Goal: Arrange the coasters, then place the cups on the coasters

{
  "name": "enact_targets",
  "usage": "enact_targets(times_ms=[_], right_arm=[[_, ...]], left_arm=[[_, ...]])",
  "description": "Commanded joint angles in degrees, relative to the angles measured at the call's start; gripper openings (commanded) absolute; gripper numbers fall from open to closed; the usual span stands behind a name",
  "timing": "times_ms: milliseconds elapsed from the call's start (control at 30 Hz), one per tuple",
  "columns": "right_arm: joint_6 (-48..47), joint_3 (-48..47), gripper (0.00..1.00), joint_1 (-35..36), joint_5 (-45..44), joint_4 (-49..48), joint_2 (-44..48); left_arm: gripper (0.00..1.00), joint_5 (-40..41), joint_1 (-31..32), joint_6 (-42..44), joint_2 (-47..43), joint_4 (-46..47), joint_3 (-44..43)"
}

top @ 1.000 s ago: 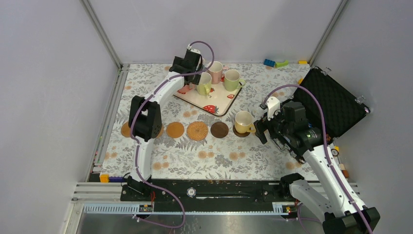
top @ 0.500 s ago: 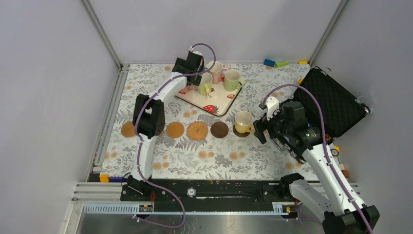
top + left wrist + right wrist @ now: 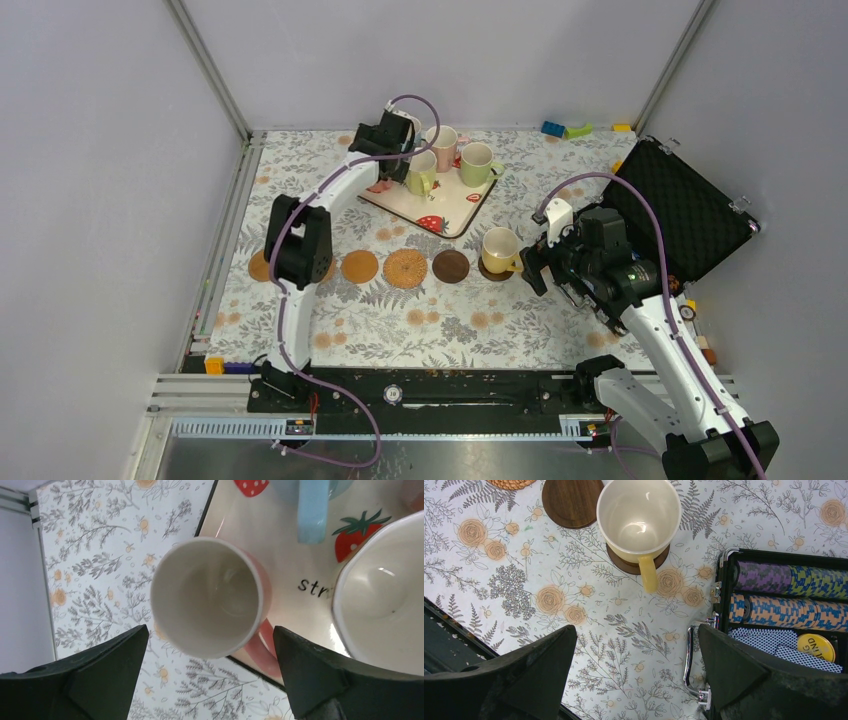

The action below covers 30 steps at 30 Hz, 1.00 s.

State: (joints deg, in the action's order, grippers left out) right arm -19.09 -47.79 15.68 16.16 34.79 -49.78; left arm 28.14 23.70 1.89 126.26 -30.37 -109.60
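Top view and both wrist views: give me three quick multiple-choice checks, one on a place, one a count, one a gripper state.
1. Where does the yellow cup stand?
A on the tray; B on a dark brown coaster; C on bare tablecloth.
2. How many coasters show with no cup on them?
A two; B five; C six.
3. The left gripper is:
A open above the pink cup; B shut on the pink cup; C shut on a coaster.

Answers: B, the right wrist view shows the coaster's rim under the cup. B, five bare discs lie in a row in the top view. A, its fingers stand wide on either side of the cup.
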Motion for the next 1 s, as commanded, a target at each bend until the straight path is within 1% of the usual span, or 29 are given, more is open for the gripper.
enact_targets(times_ms=[0,267,500,600,667,733,767,833,900,933,967], right_arm=[[-0.25,-0.03,1.00,-0.30,1.37,-1.81,0.41],[0.02,-0.05,1.00,-0.29,1.58,-1.77,0.70],[-0.02,-0.08,1.00,-0.30,1.64,-1.73,0.71],[-0.07,-0.12,1.00,-0.30,1.65,-1.74,0.50],[-0.07,-0.11,1.00,-0.30,1.68,-1.75,0.51],[0.02,-0.14,1.00,-0.30,1.54,-1.74,0.54],[0.03,-0.11,1.00,-0.30,1.51,-1.76,0.48],[0.02,-0.11,1.00,-0.30,1.43,-1.79,0.54],[0.02,-0.14,1.00,-0.30,1.41,-1.76,0.46],[0.02,-0.12,1.00,-0.30,1.41,-1.84,0.37],[0.02,-0.17,1.00,-0.30,1.41,-1.85,0.28]], left_arm=[[0.99,1.16,-1.43,0.89,-6.37,2.49,2.87],[0.99,1.16,-3.47,1.36,-7.72,4.83,7.28],[0.99,-3.97,-4.35,1.27,-9.51,7.61,12.55],[0.98,-7.47,-4.29,1.23,-9.28,8.00,13.27],[0.96,-9.29,-4.29,1.15,-8.63,7.96,13.08],[0.93,-10.74,-4.36,1.18,-7.88,8.08,12.77],[0.89,-11.64,-4.39,1.26,-7.49,8.18,12.56],[0.79,-13.65,-4.64,1.25,-6.98,8.50,12.18],[0.65,-15.96,-4.93,1.14,-6.54,8.51,11.61],[0.60,-17.31,-5.08,1.10,-6.32,8.42,11.20],[0.59,-18.15,-5.14,1.04,-6.00,8.10,10.67]])
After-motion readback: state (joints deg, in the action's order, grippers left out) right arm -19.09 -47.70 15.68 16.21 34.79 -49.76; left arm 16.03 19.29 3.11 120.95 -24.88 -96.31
